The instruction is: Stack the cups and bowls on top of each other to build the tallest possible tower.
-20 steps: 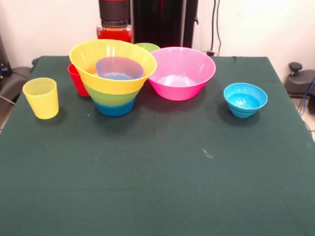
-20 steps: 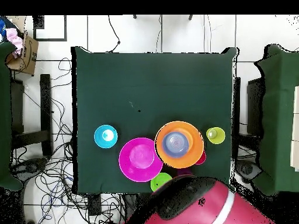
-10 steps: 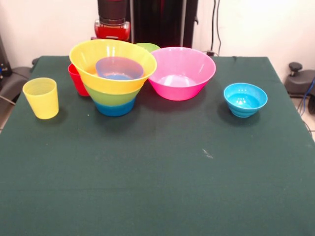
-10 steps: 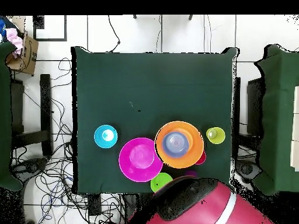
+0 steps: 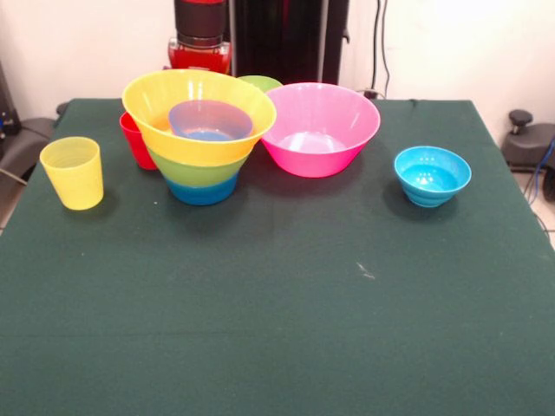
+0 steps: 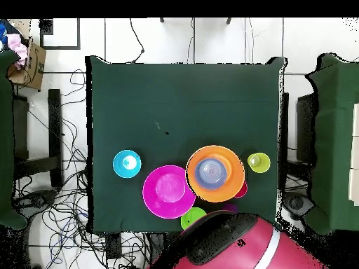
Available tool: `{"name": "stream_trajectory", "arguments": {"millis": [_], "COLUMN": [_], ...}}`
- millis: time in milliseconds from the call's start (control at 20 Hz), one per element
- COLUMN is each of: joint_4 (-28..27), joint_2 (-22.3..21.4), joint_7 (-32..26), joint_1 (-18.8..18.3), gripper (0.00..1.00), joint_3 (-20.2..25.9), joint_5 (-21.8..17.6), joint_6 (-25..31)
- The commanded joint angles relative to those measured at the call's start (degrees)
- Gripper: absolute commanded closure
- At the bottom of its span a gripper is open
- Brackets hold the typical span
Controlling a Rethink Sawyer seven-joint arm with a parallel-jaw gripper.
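The tower (image 5: pixel 199 165) stands at the table's far left: a large orange bowl (image 5: pixel 199 139) nested on a green bowl (image 5: pixel 198 172) and a blue bowl (image 5: pixel 202 192), with the purple bowl (image 5: pixel 210 120) inside it. The red cup (image 5: pixel 135 140) stands right behind it, and a small green bowl (image 5: pixel 260 83) peeks out further back. The pink bowl (image 5: pixel 319 128) sits beside the tower. The yellow cup (image 5: pixel 73 172) stands apart on the left, and a blue bowl (image 5: pixel 432 175) on the right. Only a red and black arm segment (image 5: pixel 201 39) shows; the gripper is hidden.
In the overhead view the arm's red bulk (image 6: pixel 238 245) covers the table edge by the small green bowl (image 6: pixel 191 218) and the orange bowl (image 6: pixel 231 178). The green cloth (image 5: pixel 277 312) covers the table. Cables and chairs surround the table.
The arm segment behind the table shifted slightly. The bowls and cups have not moved.
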Motion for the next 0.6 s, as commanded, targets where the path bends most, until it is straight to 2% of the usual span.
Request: {"name": "stream_trajectory", "arguments": {"millis": [50,300,600], "joint_4": [-10.23,-12.65,-15.54], "joint_2": [4.99,5.03,5.65], "joint_7": [5.79,4.89,3.50], "joint_1": [2.10,2.85,2.67], "gripper": [0.00,0.00,0.00], "joint_3": [12.90,13.95,15.92], "joint_5": [6.92,8.62,8.50], "joint_6": [7.45,8.84,9.59]}}
